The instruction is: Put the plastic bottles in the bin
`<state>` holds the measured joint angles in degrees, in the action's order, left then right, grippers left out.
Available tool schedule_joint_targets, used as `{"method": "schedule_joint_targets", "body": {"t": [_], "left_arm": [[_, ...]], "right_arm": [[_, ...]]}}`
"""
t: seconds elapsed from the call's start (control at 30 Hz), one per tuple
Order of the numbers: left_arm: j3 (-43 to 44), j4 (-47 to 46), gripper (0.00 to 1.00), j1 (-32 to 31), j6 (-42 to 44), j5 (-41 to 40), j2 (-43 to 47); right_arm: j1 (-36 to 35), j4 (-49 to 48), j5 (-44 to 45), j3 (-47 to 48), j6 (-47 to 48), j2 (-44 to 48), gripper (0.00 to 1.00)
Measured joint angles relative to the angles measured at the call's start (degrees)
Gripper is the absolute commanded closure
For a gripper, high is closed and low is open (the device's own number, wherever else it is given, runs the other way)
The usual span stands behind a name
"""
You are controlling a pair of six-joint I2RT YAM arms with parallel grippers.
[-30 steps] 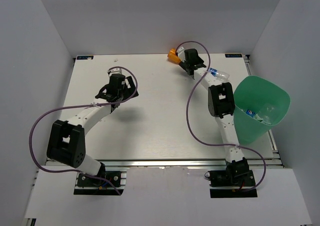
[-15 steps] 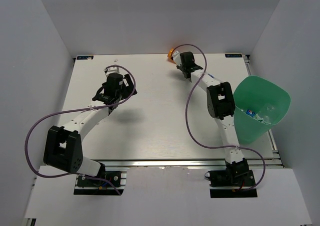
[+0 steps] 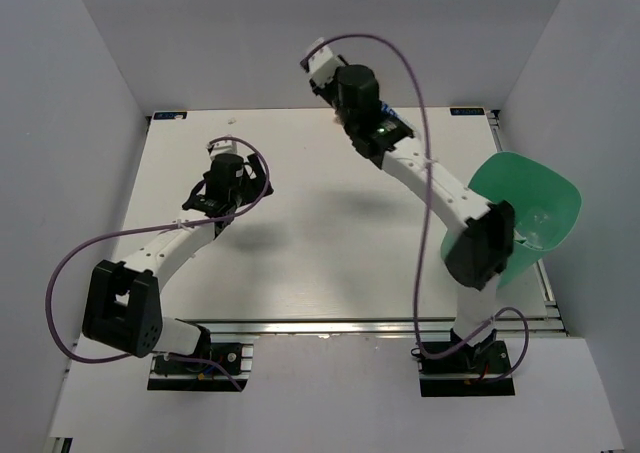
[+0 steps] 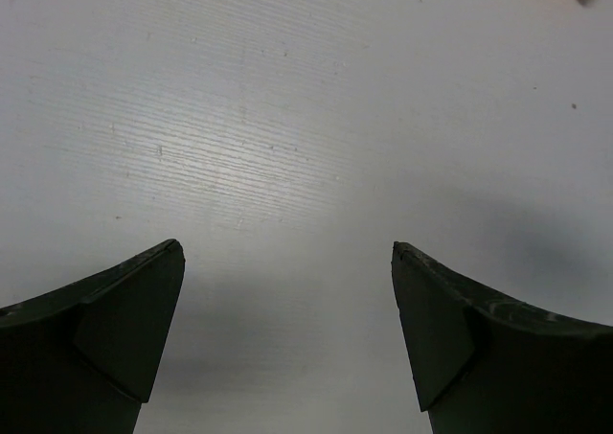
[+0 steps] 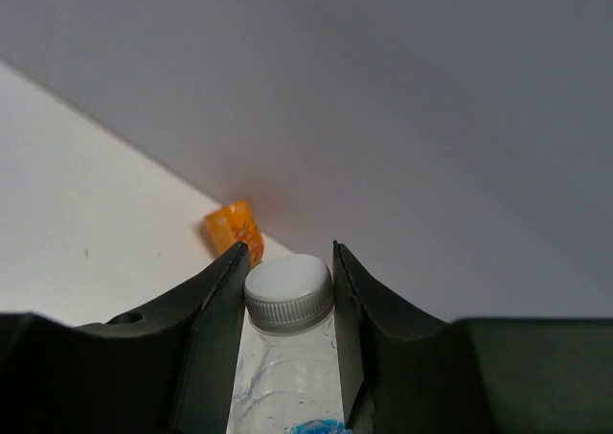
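Two claws showed in very different states. The left claw point(image 4: 285, 254) stood wide open with nothing between its fingers, hanging over the white table point(image 3: 300, 233) on its left half, well in from every edge. The right claw point(image 5: 287, 254) was closed on a clear plastic bottle with a white ribbed cap point(image 5: 288, 288). Its fingers pressed on either side of the cap and neck, and a touch of blue showed lower on the body. From above, that arm reached high over the far edge of the table near its middle; only a bit of the bottle, with its blue label, could be made out there.

Beyond the claw, a stubby orange plastic bottle point(image 5: 233, 231) sat at the far edge, just at the foot of the grey back wall. The translucent green plastic bin with the wide rounded rim point(image 3: 525, 178) stood at the right edge of the table, well apart from the held bottle. The right arm's elbow overlapped its left rim in the overhead view. Something clear lay inside it, too faint to name. A broad stretch of white table lay between the two arms.
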<state>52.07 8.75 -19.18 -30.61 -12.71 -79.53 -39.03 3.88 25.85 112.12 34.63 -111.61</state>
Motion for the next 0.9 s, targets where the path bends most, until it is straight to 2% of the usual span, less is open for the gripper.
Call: {"method": "schedule_joint_targets", "body": {"t": [0.13, 0.3, 0.57, 0.6, 0.67, 0.7, 0.77, 0.8, 0.83, 0.9], "left_arm": [[-0.31, -0.52, 0.02, 0.0, -0.28, 1.07, 1.7], [-2.19, -1.9, 0.02, 0.0, -0.66, 2.71, 3.85], [-3.72, -3.3, 0.02, 0.0, -0.98, 5.2, 4.87], [-3.72, -3.34, 0.02, 0.0, -1.01, 5.33, 4.87], [-3.72, -3.34, 0.02, 0.0, -1.07, 5.7, 4.87], [-3.72, -3.34, 0.02, 0.0, -1.11, 5.77, 4.87], [-3.72, -3.37, 0.02, 0.0, -1.14, 5.9, 4.92], [-3.72, -3.34, 0.02, 0.0, -1.14, 5.9, 4.94], [-3.72, -3.32, 0.02, 0.0, -1.14, 5.9, 4.98], [-3.72, -3.21, 0.02, 0.0, -1.14, 5.88, 5.01]], "right_arm": [[-0.2, -1.46, 4.07, -4.87, -5.49, 14.16, 1.0], [1.97, -2.45, 14.43, -14.14, -9.33, 30.14, 1.0], [9.27, -1.01, 30.73, -29.0, -14.19, 43.47, 1.0], [10.21, -0.7, 32.06, -30.91, -14.78, 44.7, 0.92], [11.65, -0.31, 34.01, -33.73, -15.21, 46.38, 0.87], [12.39, -0.24, 34.6, -34.62, -15.19, 46.88, 0.67], [13.4, 0.09, 35.56, -35.6, -15.82, 47.34, 0.4], [13.81, 0.68, 35.8, -35.91, -16.52, 47.39, 0.19], [14.08, 1.25, 35.91, -36.09, -17.49, 47.25, 0.11], [14.27, 2.78, 35.63, -36.11, -18.69, 46.77, 0.11]]}}
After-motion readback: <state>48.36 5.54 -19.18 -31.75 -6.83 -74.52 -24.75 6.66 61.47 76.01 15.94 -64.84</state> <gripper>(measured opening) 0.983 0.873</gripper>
